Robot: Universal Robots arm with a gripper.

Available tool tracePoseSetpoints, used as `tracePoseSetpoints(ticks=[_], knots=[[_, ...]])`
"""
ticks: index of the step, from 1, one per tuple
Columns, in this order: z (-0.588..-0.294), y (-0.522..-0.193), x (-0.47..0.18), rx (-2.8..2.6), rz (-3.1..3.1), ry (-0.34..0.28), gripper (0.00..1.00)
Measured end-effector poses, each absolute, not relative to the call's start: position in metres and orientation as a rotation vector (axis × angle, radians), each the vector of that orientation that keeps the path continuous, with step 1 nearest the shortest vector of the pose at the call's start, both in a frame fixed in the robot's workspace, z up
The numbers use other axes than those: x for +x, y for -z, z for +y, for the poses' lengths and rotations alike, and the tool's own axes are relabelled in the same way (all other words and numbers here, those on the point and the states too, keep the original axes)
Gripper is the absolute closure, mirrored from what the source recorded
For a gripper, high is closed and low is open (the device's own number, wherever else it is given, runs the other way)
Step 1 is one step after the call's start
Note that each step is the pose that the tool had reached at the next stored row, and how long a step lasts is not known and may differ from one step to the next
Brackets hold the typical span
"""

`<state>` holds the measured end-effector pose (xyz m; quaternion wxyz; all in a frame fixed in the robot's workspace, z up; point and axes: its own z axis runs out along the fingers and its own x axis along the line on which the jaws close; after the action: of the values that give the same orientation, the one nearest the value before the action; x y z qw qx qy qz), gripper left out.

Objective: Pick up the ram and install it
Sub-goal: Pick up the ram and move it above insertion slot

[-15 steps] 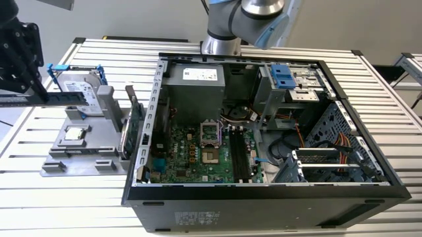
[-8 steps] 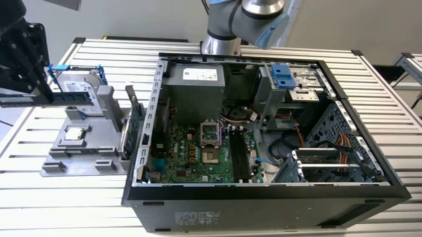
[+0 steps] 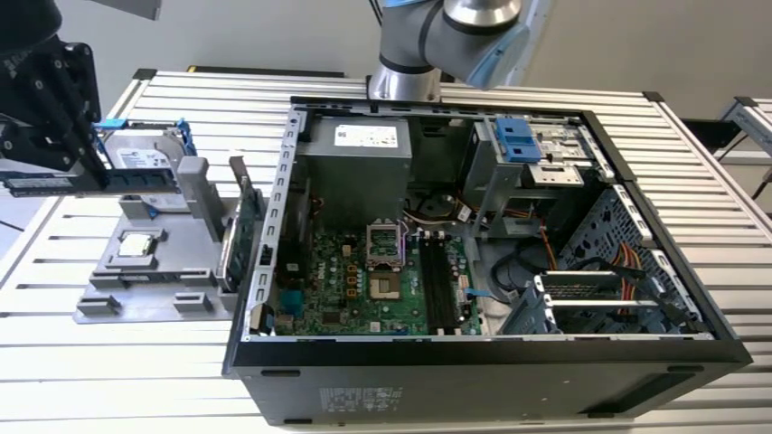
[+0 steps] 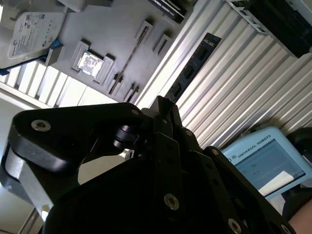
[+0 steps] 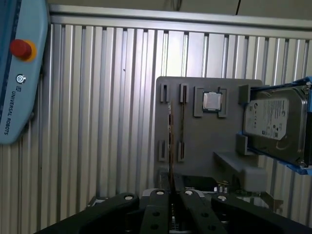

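Note:
The ram (image 3: pixel 115 178) is a long dark stick with black chips, held level above the grey holder (image 3: pixel 157 280) at the exterior view's left. My black gripper (image 3: pixel 42 167) is shut on it. In the first wrist view the ram (image 5: pixel 170 146) appears edge-on as a thin line running out from between the fingers of the gripper (image 5: pixel 171 197). In the second wrist view the ram (image 4: pixel 195 63) sticks out past the gripper (image 4: pixel 163 107) over the slatted table. The motherboard (image 3: pixel 350 280) lies inside the open computer case (image 3: pixel 284 181), its long dark memory slots (image 3: pixel 440 285) beside the processor socket.
The grey holder (image 5: pixel 204 131) carries a processor chip (image 5: pixel 212 101) and a hard drive (image 5: pixel 274 122) in a blue bracket. A green expansion card (image 3: pixel 248 231) stands upright between holder and case. A pale blue teach pendant (image 5: pixel 17 73) lies on the slatted table (image 5: pixel 97 122).

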<state>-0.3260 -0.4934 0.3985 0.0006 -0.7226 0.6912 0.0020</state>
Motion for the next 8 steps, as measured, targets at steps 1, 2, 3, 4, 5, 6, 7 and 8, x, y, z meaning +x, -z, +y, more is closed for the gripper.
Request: tracePoseSetpoints(ticks=[1, 2, 3, 4, 5, 6, 7, 8], knots=[[-0.4933, -0.3985, -0.3252, -2.269, 2.171, -0.006, 1.00], [-0.4934, -0.3984, -0.3243, -2.269, 2.171, -0.006, 1.00], [-0.4934, -0.3984, -0.3234, -2.269, 2.171, -0.006, 1.00], [-0.4934, -0.3985, -0.3226, -2.269, 2.171, -0.006, 1.00], [-0.4934, -0.3985, -0.3218, -2.269, 2.171, -0.006, 1.00], [-0.4934, -0.3985, -0.3210, -2.269, 2.171, -0.006, 1.00], [-0.4934, -0.3984, -0.3202, -2.269, 2.171, -0.006, 1.00], [-0.4934, -0.3984, -0.3193, -2.269, 2.171, -0.006, 1.00]])
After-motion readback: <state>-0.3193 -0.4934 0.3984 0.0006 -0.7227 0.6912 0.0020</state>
